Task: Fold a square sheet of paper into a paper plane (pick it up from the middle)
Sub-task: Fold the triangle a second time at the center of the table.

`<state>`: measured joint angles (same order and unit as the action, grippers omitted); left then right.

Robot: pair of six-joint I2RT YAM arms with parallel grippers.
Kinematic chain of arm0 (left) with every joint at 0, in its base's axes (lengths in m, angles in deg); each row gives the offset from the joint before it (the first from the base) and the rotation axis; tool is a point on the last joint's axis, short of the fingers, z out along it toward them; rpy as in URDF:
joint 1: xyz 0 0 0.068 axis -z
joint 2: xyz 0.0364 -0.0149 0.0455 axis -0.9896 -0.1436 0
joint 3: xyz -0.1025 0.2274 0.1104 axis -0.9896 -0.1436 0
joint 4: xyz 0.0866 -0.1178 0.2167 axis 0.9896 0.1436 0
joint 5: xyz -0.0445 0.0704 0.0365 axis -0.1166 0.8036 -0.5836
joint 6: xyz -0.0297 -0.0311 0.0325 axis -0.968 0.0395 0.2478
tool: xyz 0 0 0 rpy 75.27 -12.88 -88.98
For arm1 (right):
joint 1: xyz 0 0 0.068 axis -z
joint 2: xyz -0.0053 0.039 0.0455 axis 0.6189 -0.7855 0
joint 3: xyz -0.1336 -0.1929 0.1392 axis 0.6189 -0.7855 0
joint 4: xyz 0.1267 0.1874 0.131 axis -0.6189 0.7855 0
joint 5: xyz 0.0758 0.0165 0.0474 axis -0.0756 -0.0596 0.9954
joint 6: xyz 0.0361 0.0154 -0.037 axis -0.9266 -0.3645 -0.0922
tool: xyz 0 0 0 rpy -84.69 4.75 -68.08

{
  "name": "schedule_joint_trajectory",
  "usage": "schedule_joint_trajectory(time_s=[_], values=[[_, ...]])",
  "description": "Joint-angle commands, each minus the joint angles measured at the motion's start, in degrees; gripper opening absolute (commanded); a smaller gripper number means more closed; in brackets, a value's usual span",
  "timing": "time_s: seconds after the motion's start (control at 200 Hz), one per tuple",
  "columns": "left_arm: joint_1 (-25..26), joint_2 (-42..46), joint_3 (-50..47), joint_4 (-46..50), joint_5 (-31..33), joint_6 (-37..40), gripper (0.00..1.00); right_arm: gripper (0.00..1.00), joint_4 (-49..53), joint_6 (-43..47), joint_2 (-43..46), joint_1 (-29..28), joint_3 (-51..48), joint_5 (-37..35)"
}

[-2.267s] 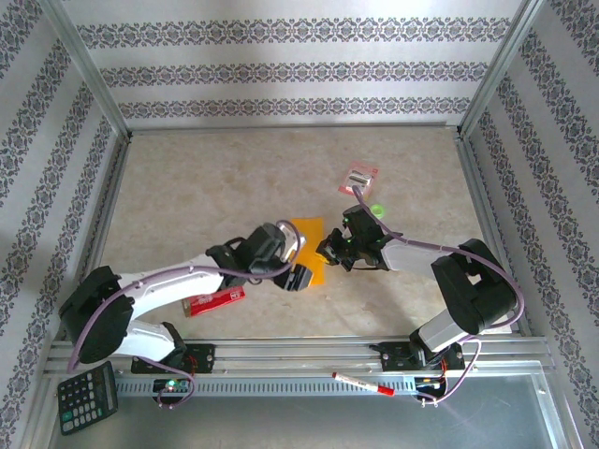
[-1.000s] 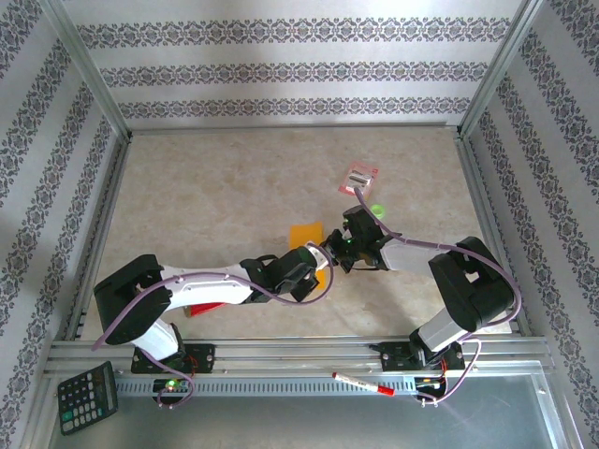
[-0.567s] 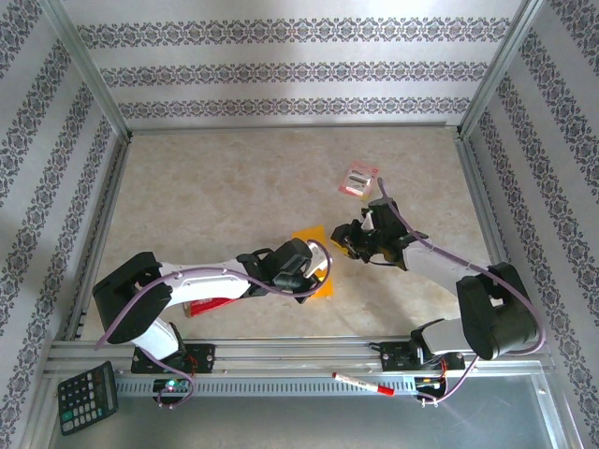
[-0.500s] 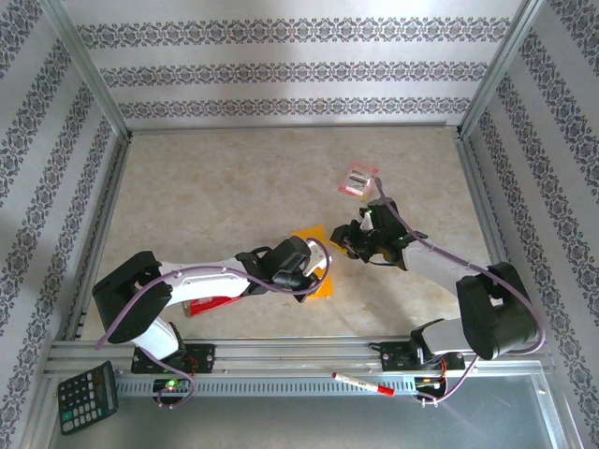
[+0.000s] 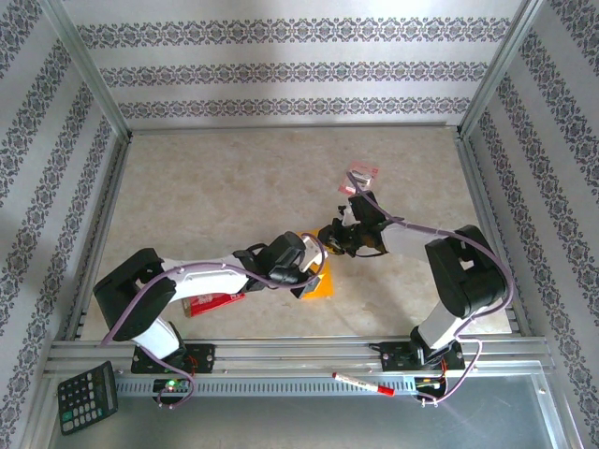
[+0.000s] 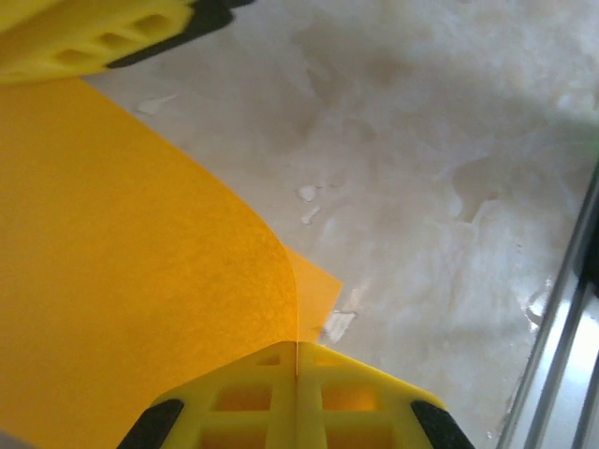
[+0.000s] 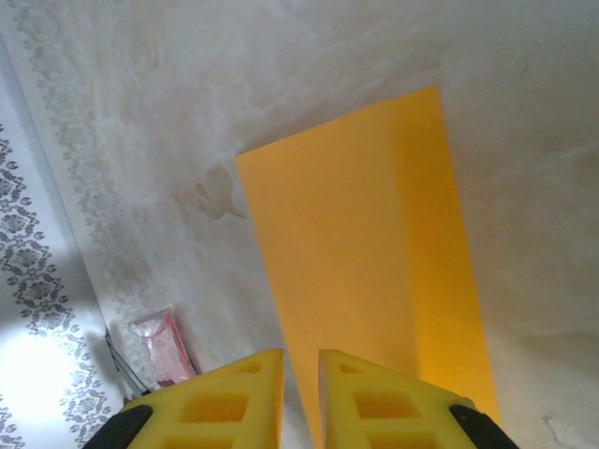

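The right arm comes back in! A moment ago it was a little further to the right, close beside the paper. Now the right claw sits at the far edge of the square sheet of paper, which lies mid-worktop, a little toward the near side. Its jaws stand a narrow slit apart, with the orange edge running toward that slit. Whether they actually pinch it, I can't tell.

The left claw has come down and closed. It is clamped tight on the sheet's opposite edge, and the paper curls up into the seam between its fingers.

So both claws are on the paper again, one at each end, which looks like the set-up for pulling over or pressing the next fold. From the right wrist the sheet reads as a long plain strip with no pointed nose, so I'd call this early in the folding.

The red packet lies near-left and the pink-and-white packet far-right, both out of the way.
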<state>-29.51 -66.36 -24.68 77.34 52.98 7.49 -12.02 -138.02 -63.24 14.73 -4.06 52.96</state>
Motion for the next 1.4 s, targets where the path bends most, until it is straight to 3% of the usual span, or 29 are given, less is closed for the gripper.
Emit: schedule_joint_trajectory(time_s=[0.0,0.714,1.394], values=[[-1.5,-0.2,-0.8,-1.5,1.6,-1.7,0.0,0.17,-1.2,1.9,-0.8,-0.3,2.6,2.4],[-3.6,-1.0,-1.6,-0.9,0.3,-0.8,0.0,0.15,-0.8,4.9,-9.3,-0.3,7.0,1.4],[-10.3,-4.8,0.2,-2.1,-9.6,-2.5,0.0,0.15,5.5,12.6,-12.1,0.5,6.8,-0.6]])
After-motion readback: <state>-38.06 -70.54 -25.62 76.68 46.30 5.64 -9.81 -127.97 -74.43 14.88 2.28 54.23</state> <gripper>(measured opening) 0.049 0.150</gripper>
